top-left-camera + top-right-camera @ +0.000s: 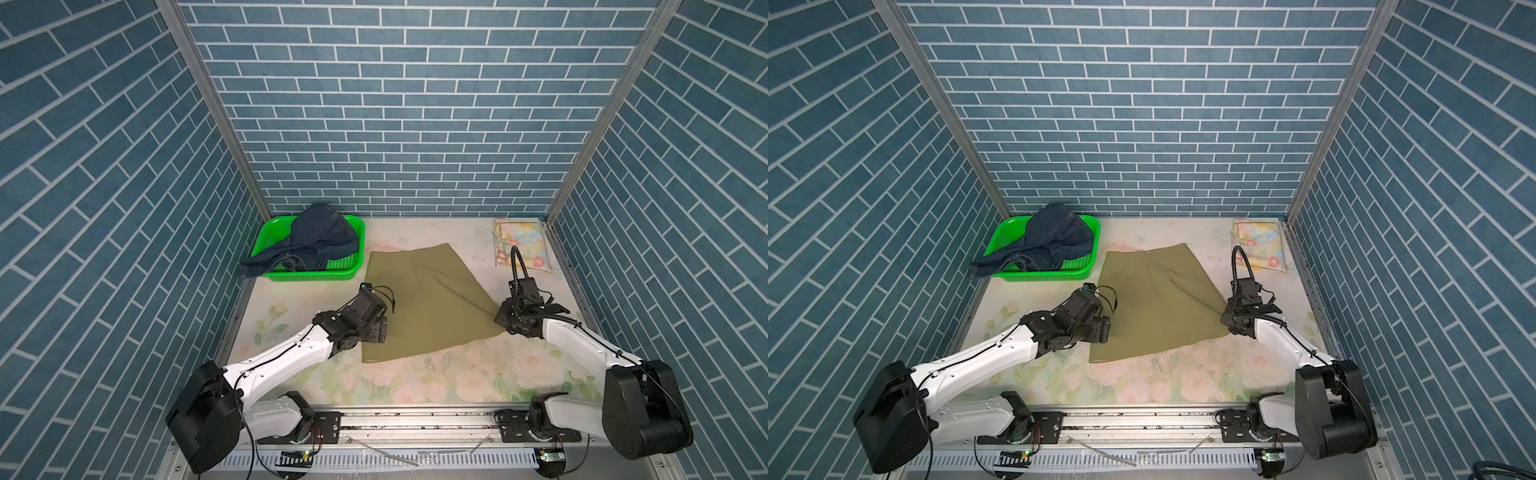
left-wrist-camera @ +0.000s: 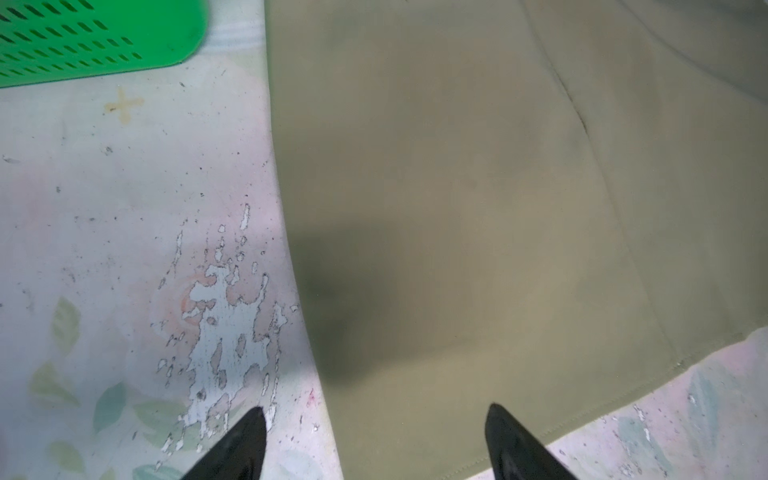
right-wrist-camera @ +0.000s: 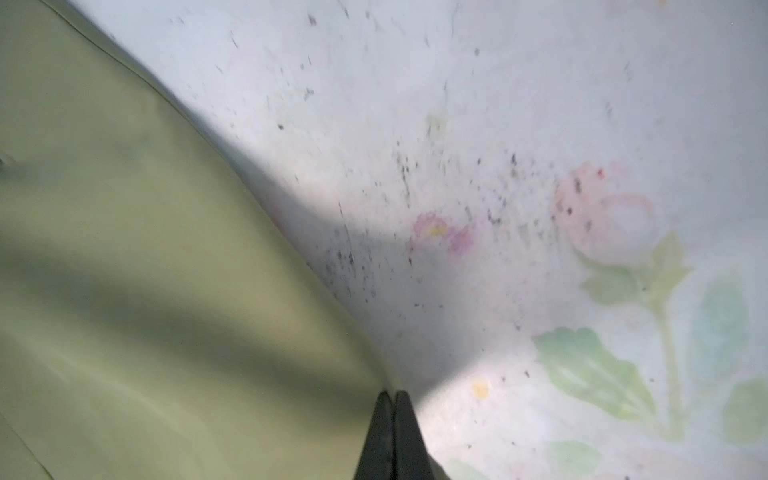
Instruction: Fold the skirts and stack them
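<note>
Though unclear overhead, khaki skirt (image 3: pixel 145 270) (pinched)

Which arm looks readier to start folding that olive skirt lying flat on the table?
Right. The right gripper is shut on the edge of the olive skirt, apparently pinching it; the left gripper hangs open over the opposite edge, holding nothing.

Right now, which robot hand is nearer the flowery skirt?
Right. The right gripper grips a corner of the olive skirt, in front of the flowery skirt; the left gripper is across that skirt.
</note>
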You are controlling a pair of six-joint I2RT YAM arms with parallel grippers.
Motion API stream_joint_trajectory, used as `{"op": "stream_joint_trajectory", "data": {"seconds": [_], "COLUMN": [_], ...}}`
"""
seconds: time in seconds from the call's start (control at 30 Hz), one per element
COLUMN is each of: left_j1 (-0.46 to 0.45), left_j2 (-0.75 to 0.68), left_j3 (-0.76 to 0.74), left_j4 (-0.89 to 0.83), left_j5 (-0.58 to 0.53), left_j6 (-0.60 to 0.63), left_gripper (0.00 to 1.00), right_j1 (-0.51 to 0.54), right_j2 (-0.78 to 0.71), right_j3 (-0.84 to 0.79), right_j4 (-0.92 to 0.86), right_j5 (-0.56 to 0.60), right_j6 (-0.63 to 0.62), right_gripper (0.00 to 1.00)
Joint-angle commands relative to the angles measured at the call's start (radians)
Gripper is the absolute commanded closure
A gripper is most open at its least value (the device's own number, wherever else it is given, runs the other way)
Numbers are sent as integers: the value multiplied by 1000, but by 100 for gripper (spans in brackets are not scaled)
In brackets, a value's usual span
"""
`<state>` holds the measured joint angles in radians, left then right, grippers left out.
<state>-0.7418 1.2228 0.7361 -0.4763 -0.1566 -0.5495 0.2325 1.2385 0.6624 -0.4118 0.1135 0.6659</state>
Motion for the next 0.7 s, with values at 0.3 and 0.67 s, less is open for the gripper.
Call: {"op": "stream_joint_trajectory", "data": {"seconds": [0.3,0.67], "left_j1": [47,47], "left_j2": [60,46], "left_j3": [-64,-97], "left_j4": [18,57], "left_j5": [61,99], "left_j6": [-52,-80], "left_gripper": [20,67], "right_j1": [-3,254], "right_j2": [-111,-62], "right_j3": [176,314], "right_j4": [-124,-102], "right_j5": [100,72], "right_j6": [-210,-283], "right_gripper": [100,100]}}
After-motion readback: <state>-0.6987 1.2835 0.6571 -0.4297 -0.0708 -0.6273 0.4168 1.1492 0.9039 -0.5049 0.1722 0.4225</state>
